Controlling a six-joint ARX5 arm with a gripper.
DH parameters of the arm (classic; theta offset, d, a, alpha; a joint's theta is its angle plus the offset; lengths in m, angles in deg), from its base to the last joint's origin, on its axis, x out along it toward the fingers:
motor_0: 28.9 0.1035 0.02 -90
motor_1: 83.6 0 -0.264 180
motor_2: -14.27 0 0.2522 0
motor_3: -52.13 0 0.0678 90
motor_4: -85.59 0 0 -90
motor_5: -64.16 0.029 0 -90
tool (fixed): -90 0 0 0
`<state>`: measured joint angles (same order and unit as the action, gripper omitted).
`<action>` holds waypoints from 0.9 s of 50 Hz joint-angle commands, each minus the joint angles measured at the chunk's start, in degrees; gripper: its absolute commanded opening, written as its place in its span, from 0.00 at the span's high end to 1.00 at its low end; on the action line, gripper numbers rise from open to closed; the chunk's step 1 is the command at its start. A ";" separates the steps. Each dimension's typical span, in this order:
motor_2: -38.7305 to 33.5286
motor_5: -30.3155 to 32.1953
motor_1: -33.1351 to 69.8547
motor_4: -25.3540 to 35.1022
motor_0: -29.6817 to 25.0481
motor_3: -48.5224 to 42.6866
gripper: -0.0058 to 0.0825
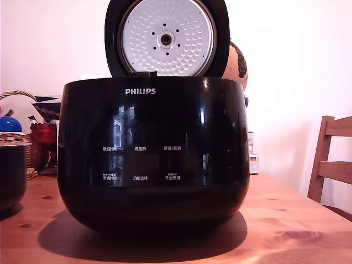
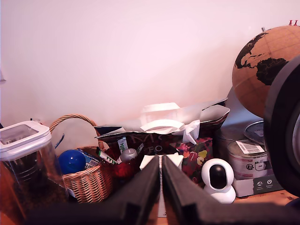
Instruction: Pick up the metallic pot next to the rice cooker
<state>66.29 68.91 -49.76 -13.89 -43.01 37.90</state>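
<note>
The rice cooker fills the middle of the exterior view: a large, glossy black, round-bellied body marked PHILIPS with white Chinese labels, standing on a knotty pine worktop. Its round lid stands raised behind it, showing a dimpled silver inner plate. At the exterior view's left edge, just beside the cooker but apart from it, sits the metallic pot, dark and round-sided with a thin paler rim, only partly in frame. Behind the pot a woven wicker basket with an arched handle holds a smooth blue ball. A slatted wooden chair stands at the exterior view's right. In the wrist view the end effector shows two matte black fingers pressed nearly together, only a thin slit between them, with nothing held. Beyond them are a clear lidded canister, a small white dome camera and a cork-coloured globe.
</note>
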 commanded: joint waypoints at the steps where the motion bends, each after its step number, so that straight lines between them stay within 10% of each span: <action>1: -1.49 0.22 -0.59 0.02 0.61 0.52 0.96; 24: -0.46 6.58 -0.59 -0.02 1.55 1.70 0.96; 45: 18.40 21.84 5.46 10.03 5.20 -37.92 0.96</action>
<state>83.32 89.22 -46.00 -4.58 -38.13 5.07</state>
